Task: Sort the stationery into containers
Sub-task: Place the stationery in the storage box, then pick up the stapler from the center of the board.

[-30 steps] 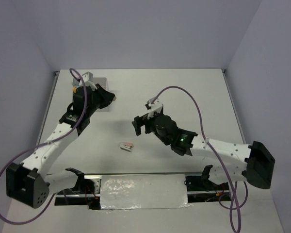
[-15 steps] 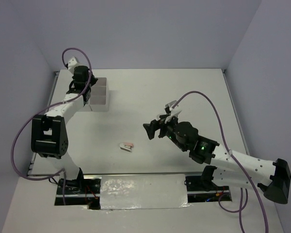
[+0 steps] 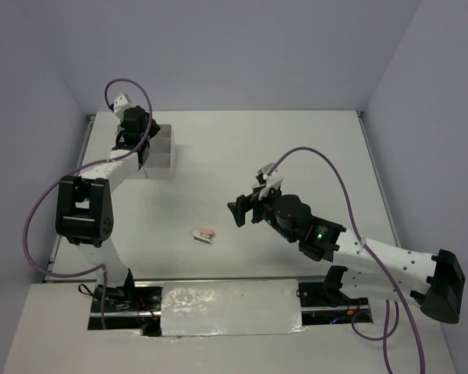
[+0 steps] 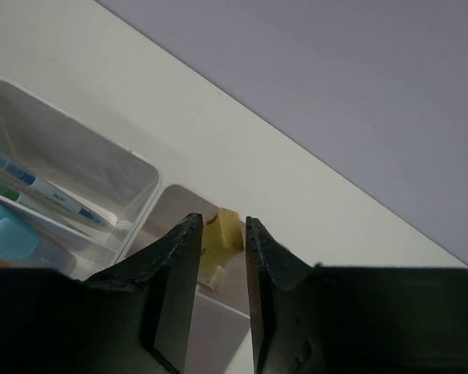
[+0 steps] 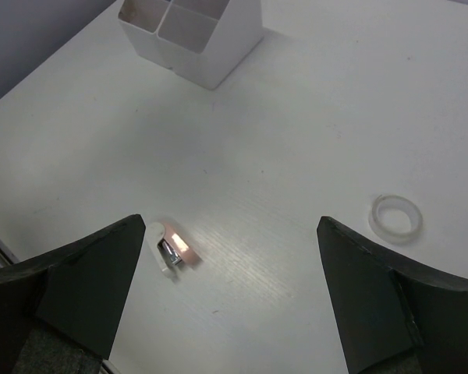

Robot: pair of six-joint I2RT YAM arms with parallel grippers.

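Your right tool (image 3: 238,210) has slid a little toward the left of the frame since half a second ago; picking up the loose pieces is the step in hand.
Low centre on the surface (image 3: 296,148) lies the stapler-like piece (image 3: 205,234). The right tool hangs just beyond it, spread wide and empty, so you likely need to descend squarely over it next. The clear tape ring (image 5: 396,217) waits at that wrist view's right. Far upper left, the left tool (image 4: 221,220) hovers over the white box (image 3: 162,156), fingers narrowly apart and holding nothing, with the tan block (image 4: 228,232) in a compartment below.
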